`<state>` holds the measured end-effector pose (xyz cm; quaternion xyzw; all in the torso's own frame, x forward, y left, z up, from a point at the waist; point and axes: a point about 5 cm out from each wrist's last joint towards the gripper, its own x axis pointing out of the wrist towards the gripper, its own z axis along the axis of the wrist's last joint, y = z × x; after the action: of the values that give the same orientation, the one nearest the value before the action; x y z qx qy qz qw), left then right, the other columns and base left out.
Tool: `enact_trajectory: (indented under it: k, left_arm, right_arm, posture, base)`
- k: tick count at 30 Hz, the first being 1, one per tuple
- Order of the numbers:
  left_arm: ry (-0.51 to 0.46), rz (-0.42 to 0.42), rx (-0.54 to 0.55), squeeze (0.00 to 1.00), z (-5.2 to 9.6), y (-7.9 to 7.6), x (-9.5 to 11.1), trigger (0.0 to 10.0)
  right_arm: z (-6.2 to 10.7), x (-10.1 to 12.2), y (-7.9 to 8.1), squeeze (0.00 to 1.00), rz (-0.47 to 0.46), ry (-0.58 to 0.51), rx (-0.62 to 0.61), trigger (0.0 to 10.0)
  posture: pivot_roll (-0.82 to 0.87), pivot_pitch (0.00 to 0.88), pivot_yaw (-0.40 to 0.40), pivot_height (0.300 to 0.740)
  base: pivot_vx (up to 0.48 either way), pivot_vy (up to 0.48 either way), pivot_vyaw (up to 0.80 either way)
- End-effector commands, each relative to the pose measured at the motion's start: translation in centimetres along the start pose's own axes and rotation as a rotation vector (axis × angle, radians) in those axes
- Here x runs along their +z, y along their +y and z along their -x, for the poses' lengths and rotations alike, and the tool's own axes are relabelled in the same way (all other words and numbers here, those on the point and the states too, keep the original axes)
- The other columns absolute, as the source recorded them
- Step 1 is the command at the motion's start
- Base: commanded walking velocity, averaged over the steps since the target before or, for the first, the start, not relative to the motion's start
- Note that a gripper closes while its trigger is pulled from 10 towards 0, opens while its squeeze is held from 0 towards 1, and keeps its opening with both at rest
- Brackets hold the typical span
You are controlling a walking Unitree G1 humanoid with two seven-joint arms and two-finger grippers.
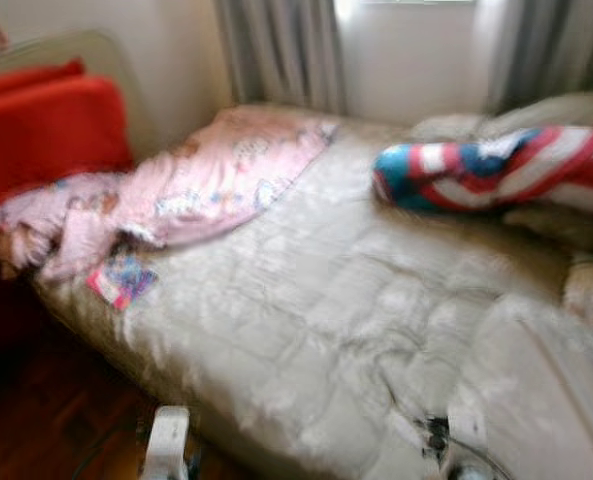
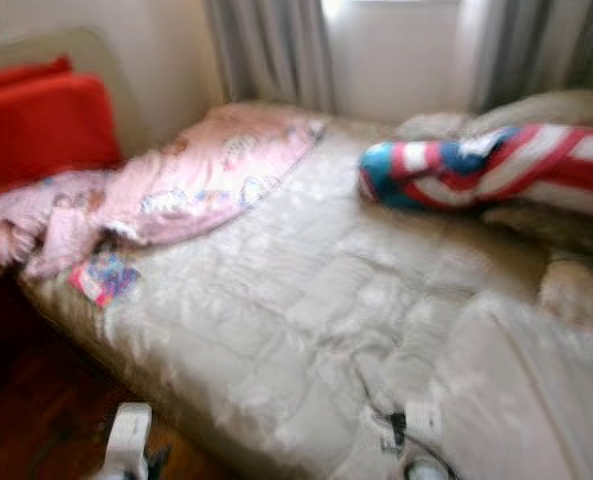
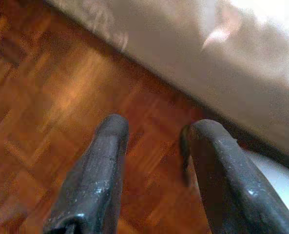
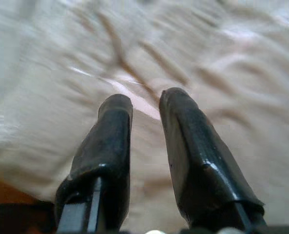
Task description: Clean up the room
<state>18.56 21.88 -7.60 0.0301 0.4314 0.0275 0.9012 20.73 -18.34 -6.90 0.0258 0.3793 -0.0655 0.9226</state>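
**Both grippers empty at bed edge, views blurred**

L gripper: fingers parted w/ a moderate gap, nothing held betw. them. It is held over the wood floor, w/ the bed's pale side just ahead of the tips. In the head view, the L arm is seen low at the bed's near edge, over the floor.

R gripper: fingers set narrow, a slim gap left betw. the tips, nothing gripped. The cream quilt is right under and ahead of the tips; contact can't be told. R arm is seen low, above the quilt's near part.

Further out from the grippers: the quilt is spread across the bed. Well beyond the L gripper, a pink blanket lies crumpled across the far-left part of the bed, one end bunched at the corner. A small colourful item lies just beside that bunch, nearer the L gripper; what it is can't be made out. Well beyond the R gripper, a red-white-blue striped roll lies on the far-right side, w/ pale pillows behind it. A red cushion is seen past the bed's left end. Grey curtains hang at the far wall.
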Motion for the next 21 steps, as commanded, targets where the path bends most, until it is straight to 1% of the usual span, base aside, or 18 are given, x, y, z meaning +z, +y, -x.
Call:
enact_trajectory:
  k: [1, 8, 10, 13, 21]
  left_arm:
    - [-0.014, -0.01, -0.009, 0.0, -0.2, -0.3, 0.7, 10.0]
    - [0.003, -0.013, -0.008, 0.0, -0.2, -0.3, 0.4, 10.0]
    - [-0.03, -0.013, -0.022, 0.0, -0.3, -0.9, 1.0, 10.0]
    - [-0.05, -0.015, -0.03, 0.0, -0.4, -1.2, 1.5, 10.0]
    - [-0.057, -0.015, -0.036, 0.0, -0.4, -1.5, 1.6, 10.0]
  right_arm:
    - [0.3, -1.2, -0.7, 0.0, -0.005, 0.038, -0.02, 10.0]
    - [0.3, -1.1, -0.8, 0.0, -0.006, 0.036, -0.022, 10.0]
    - [0.3, -1.0, -0.8, 0.0, -0.007, 0.034, -0.023, 10.0]
    - [0.3, -0.9, -0.7, 0.0, -0.007, 0.032, -0.022, 10.0]
    - [0.2, -0.9, -0.5, 0.0, -0.004, 0.031, -0.018, 10.0]
  posture:
    - [-0.02, 0.0, 0.045, 0.74]
    - [-0.02, 0.0, 0.045, 0.74]
    - [-0.02, 0.0, 0.044, 0.74]
    - [-0.02, 0.0, 0.043, 0.74]
    - [-0.02, 0.0, 0.042, 0.74]
  base:
    - [0.0, 0.0, 0.0]
    - [0.0, 0.0, 0.0]
    - [0.0, 0.0, 0.0]
    - [0.0, 0.0, 0.0]
    - [0.0, 0.0, 0.0]
